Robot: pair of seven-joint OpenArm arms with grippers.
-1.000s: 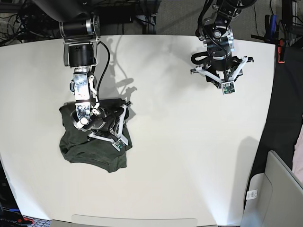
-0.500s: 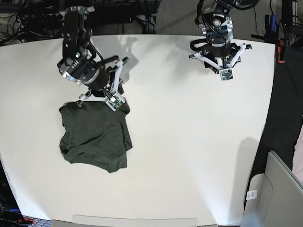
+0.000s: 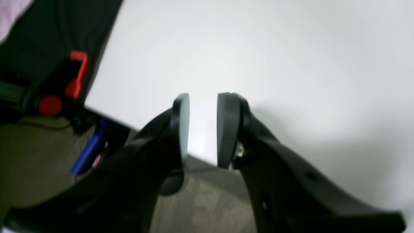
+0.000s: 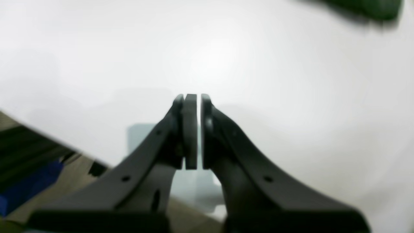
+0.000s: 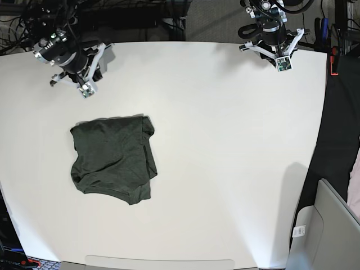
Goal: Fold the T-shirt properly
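The T-shirt lies as a dark olive-green folded bundle on the left half of the white table, with no gripper touching it. In the right wrist view only a blurred corner of the T-shirt shows, at the top right. My right gripper hovers near the table's back left corner, well behind the shirt. Its pads are pressed together with nothing between them, so my right gripper is shut. My left gripper hangs over the back right edge. The left gripper has a narrow empty gap.
A red clamp and a blue tool sit just off the table's back right edge. Cables and dark equipment crowd the back left. A grey bin stands off the front right corner.
My right gripper let go of the shirt, lifted off it and drew back to the back left corner, closing. My left gripper retreated toward the back edge and narrowed. The shirt stayed put.
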